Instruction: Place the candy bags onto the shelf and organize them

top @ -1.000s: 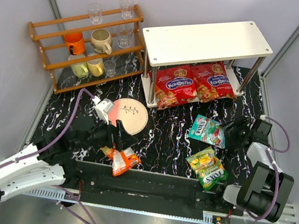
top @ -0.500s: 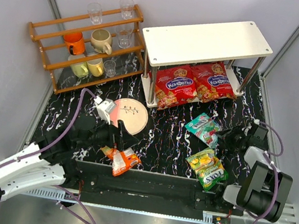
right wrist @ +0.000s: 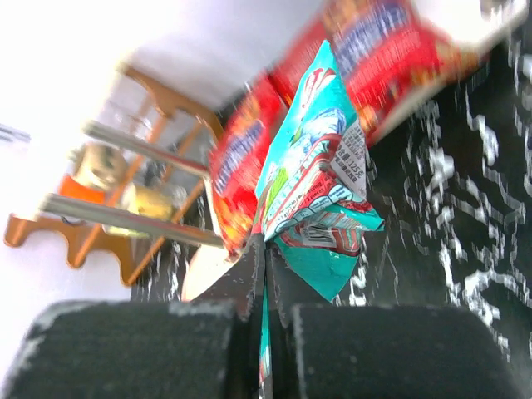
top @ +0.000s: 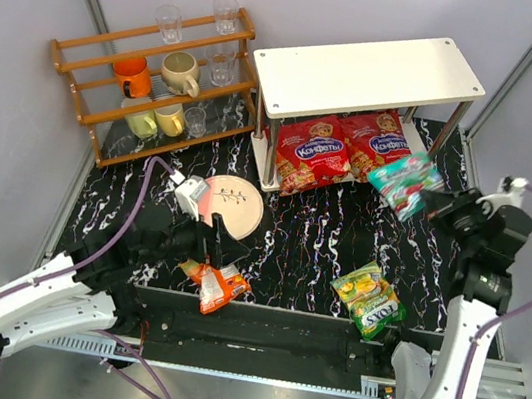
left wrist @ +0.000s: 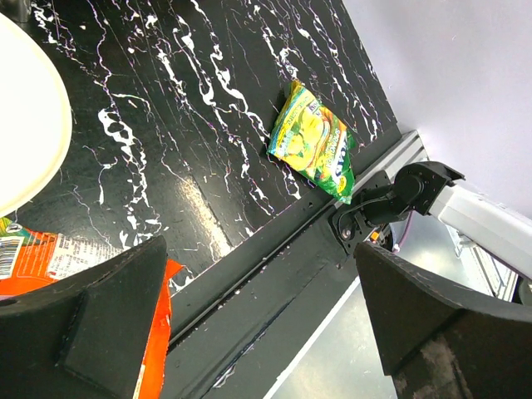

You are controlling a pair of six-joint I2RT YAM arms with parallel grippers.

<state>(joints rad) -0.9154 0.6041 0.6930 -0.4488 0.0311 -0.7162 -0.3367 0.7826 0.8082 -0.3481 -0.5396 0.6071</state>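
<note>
Two red bags (top: 312, 151) on shelf (top: 367, 74), one teal bag (top: 402, 184) in right claw (top: 428, 198).

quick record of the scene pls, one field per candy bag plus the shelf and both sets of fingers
teal bag: pinched by the right fingers, in front of the shelf's lower tier
red bags: two, side by side on the lower tier
shelf: white, two tiers, far right of the table
yellow-green bag: flat on the table, near right
orange bag: at the table's near edge, under the left fingers
left fingers: open, holding nothing
bags not yet shelved: three
</note>
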